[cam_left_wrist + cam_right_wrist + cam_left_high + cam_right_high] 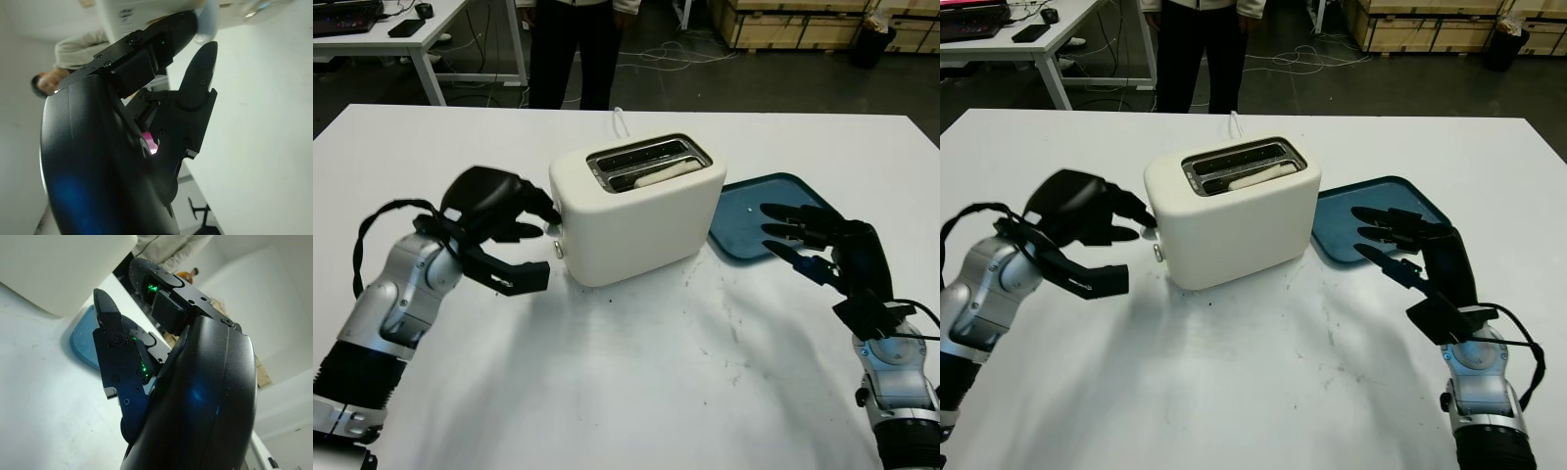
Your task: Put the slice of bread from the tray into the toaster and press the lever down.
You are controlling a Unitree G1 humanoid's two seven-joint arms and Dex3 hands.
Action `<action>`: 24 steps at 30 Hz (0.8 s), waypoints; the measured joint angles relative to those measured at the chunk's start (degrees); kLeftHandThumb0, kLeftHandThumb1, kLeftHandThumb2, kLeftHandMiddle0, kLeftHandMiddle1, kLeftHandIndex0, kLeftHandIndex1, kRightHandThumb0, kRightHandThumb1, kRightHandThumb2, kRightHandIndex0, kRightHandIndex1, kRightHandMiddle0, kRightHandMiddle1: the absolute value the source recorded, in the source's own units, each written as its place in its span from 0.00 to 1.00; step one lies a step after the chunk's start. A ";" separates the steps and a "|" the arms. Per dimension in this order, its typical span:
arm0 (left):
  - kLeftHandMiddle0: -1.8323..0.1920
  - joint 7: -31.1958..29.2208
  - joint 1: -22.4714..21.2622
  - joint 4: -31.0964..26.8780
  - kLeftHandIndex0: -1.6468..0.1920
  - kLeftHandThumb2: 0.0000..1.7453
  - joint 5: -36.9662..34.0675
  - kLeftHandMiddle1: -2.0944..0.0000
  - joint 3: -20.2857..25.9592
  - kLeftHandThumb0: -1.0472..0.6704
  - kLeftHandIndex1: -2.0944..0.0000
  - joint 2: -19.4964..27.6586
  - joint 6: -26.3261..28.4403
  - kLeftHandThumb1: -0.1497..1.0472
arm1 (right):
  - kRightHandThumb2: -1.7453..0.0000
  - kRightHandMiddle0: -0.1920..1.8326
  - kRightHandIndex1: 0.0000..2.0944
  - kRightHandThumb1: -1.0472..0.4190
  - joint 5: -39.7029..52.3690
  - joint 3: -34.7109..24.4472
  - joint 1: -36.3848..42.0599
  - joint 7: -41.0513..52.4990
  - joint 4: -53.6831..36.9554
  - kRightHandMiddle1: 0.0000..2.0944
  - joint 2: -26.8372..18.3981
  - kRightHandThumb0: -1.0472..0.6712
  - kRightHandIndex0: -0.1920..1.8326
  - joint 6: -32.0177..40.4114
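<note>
A cream toaster [636, 220] stands mid-table, and a pale slice of bread [666, 174] sits low in its nearer slot. At the toaster's left end is a small lever knob [558, 250]. My left hand [540, 245] is open right beside that end, its upper fingers [540, 208] just above the knob and its thumb lower on the table side. The blue tray [754, 206] lies right of the toaster and carries nothing. My right hand [783, 235] hovers open over the tray's near edge, fingers pointing toward the toaster. The right wrist view shows the tray [83, 342] and the toaster [63, 269].
A person [573, 49] in dark trousers stands behind the table's far edge. A white cord [622, 122] runs from the toaster's back. A second table [401, 34] is at the back left, wooden crates [783, 20] at the back right. White tabletop spreads in front of the toaster.
</note>
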 measured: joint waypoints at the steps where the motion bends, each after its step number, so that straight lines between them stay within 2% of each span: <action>1: 0.43 -0.23 0.25 0.09 0.19 0.00 0.14 0.58 -0.64 0.46 0.99 -0.51 1.16 0.82 | 1.00 0.54 0.00 0.09 0.01 -0.09 0.17 0.22 -0.21 0.00 -0.10 0.41 0.61 0.02; 4: 0.48 -0.20 0.10 0.82 0.21 0.00 1.41 0.52 -1.98 0.45 1.00 -1.31 2.99 0.82 | 1.00 0.54 0.00 0.09 0.02 -0.16 0.18 0.50 -0.28 0.00 -0.22 0.39 0.61 0.04; 12: 0.49 0.20 -1.16 1.76 0.22 0.01 2.50 0.55 -3.68 0.45 0.99 -2.07 5.44 0.86 | 0.99 0.55 0.00 0.09 -0.02 -0.21 0.18 0.86 -0.28 0.00 -0.35 0.34 0.62 0.06; 15: 0.51 0.20 -1.82 2.40 0.27 0.01 2.47 0.56 -4.11 0.44 1.00 -1.98 5.45 0.88 | 0.98 0.55 0.00 0.09 -0.03 -0.21 0.18 0.86 -0.28 0.00 -0.35 0.33 0.61 0.07; 24: 0.51 0.19 -2.12 2.45 0.22 0.00 2.33 0.50 -4.87 0.44 0.98 -0.86 4.72 0.88 | 0.98 0.54 0.00 0.09 -0.03 -0.20 0.53 0.86 -1.63 0.00 -0.34 0.33 0.61 0.46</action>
